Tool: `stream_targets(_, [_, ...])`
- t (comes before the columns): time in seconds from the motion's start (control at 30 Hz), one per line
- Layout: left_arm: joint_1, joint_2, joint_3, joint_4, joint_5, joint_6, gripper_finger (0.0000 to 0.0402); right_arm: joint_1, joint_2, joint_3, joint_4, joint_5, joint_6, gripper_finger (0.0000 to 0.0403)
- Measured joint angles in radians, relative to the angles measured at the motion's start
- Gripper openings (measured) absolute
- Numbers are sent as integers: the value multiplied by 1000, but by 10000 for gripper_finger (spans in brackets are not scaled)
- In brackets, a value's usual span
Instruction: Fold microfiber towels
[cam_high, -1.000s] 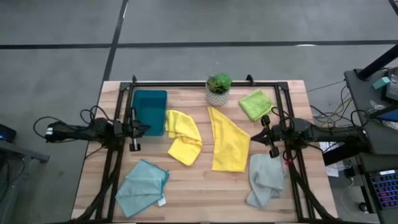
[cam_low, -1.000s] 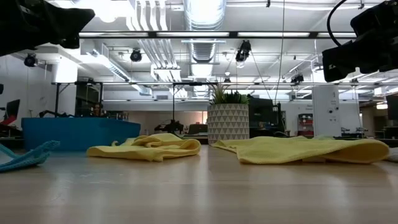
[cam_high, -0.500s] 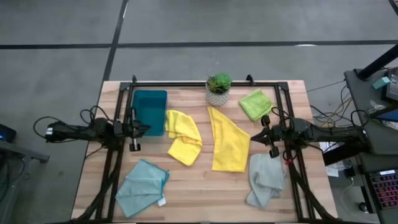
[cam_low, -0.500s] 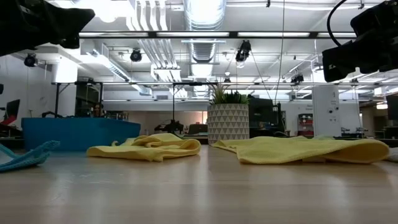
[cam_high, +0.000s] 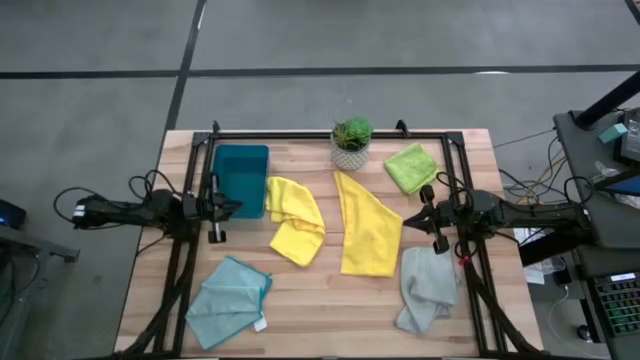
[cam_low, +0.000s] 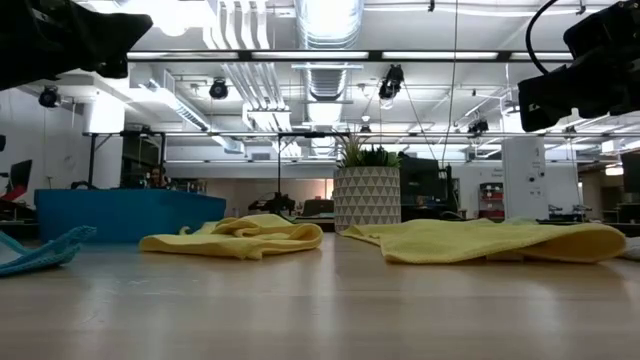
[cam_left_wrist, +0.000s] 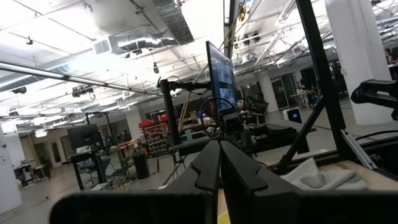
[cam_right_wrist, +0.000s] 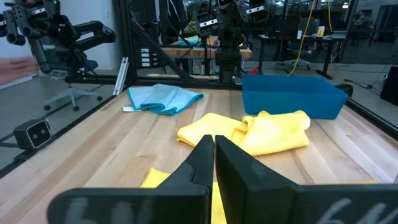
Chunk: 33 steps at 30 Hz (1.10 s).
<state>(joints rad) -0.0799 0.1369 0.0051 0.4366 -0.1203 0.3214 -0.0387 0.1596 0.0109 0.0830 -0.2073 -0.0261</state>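
Observation:
Five microfiber towels lie loose on the wooden table. A crumpled yellow one (cam_high: 295, 218) lies at the middle, a longer yellow one (cam_high: 366, 227) to its right. The lime green one (cam_high: 410, 166) lies far right, the pale grey one (cam_high: 427, 290) near right, the light teal one (cam_high: 229, 301) with a white tag near left. My left gripper (cam_high: 237, 207) hangs shut at the table's left side, beside the tray. My right gripper (cam_high: 418, 217) hangs shut at the right side, above the table. Neither touches a towel.
A dark teal plastic tray (cam_high: 240, 179) stands at the far left. A small potted plant (cam_high: 350, 144) in a white patterned pot stands at the far middle. A black metal frame (cam_high: 330, 135) runs along the table's far and side edges. Bare wood lies along the near middle.

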Motion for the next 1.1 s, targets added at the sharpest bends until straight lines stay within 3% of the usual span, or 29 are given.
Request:
stream_targets(0.13, [0,0,0,0,0,0,0,0,0,0,3,0,-10,9])
stream_targets(0.2, [0,0,0,12,6,-14,0,3,0,0,1,-10,142,9])
stream_targets(0.3, [-1,8,0,104,62,-324,0,7,0,0,-6,-29,615,9])
stream_targets(0.4, [-1,3,0,149,62,-575,0,6,0,0,3,-24,752,9])
stream_targets(0.63, [-1,0,0,166,63,-859,0,6,-1,0,5,-25,775,9])
stream_targets(0.93, [-1,0,0,167,58,-865,0,6,0,0,3,0,714,9])
stream_targets(1.1, [0,2,0,168,-1,-770,0,6,0,0,0,32,655,9])
